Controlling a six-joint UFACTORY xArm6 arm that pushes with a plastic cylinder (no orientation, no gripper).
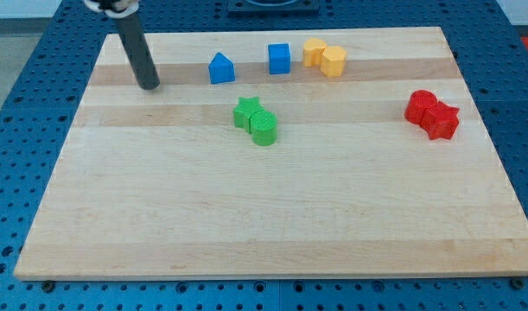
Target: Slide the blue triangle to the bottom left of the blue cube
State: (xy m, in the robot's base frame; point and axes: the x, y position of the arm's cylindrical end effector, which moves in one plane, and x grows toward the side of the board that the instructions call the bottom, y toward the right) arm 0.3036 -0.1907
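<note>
One blue triangle (221, 68) sits near the table's (246, 225) top edge, just left of the blue cube (279, 58) and slightly lower. My tip (149, 85) rests well to its left, apart (we have no jaws, only a rod). Yellow blocks (324, 57) flank the cube's right; green blocks (256, 121) lie below.

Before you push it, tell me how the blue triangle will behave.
The blue triangle looks stiff and sits flat, so it should slide on the smooth wooden board, not roll. An off-centre push may turn it. My tip is at its left, apart.
</note>
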